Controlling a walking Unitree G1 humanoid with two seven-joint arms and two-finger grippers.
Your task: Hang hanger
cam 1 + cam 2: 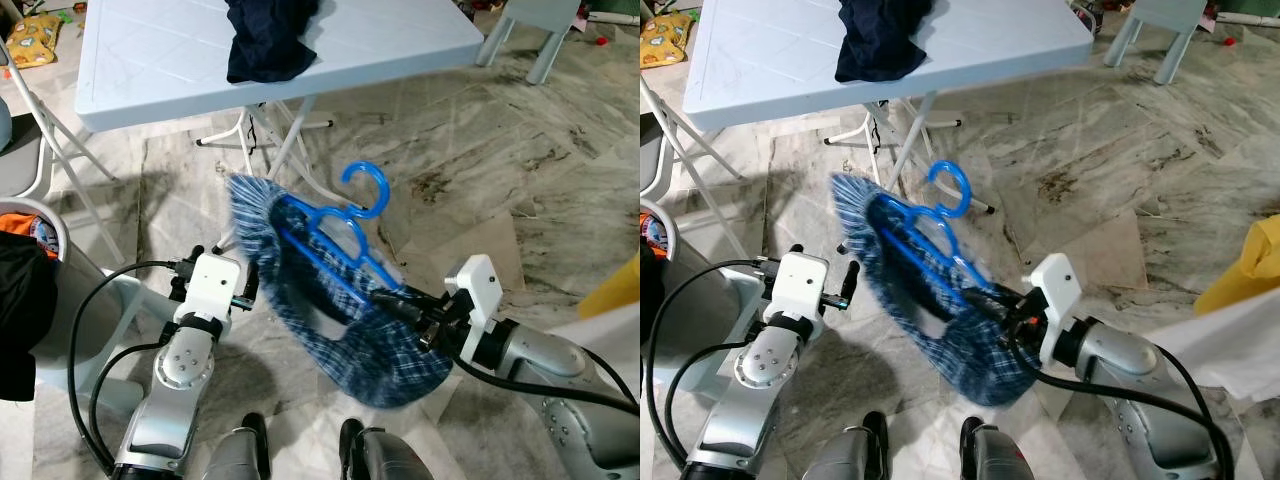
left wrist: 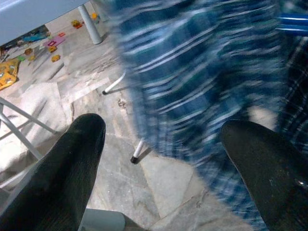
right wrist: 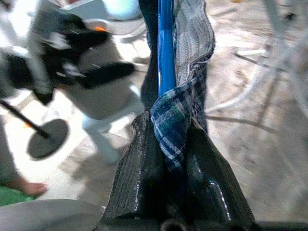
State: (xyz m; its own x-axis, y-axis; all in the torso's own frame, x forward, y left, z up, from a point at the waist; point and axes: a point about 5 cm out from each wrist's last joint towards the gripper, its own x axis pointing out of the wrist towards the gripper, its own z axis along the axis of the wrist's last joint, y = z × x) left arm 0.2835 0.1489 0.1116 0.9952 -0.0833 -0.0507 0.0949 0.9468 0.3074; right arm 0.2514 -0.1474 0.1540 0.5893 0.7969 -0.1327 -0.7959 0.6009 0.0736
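A blue plastic hanger carries a blue plaid shirt that droops below it, blurred by motion. My right gripper is shut on the hanger's end and the plaid cloth there; in the right wrist view the blue bar and cloth are pinched between the fingers. My left gripper stands open just left of the hanging shirt, with the plaid cloth ahead of its fingertips and nothing between them. The hook points up toward the table.
A white folding table stands ahead with a dark garment on it. A laundry basket with clothes is at my left, a yellow object at the right edge. Marble floor lies open to the right.
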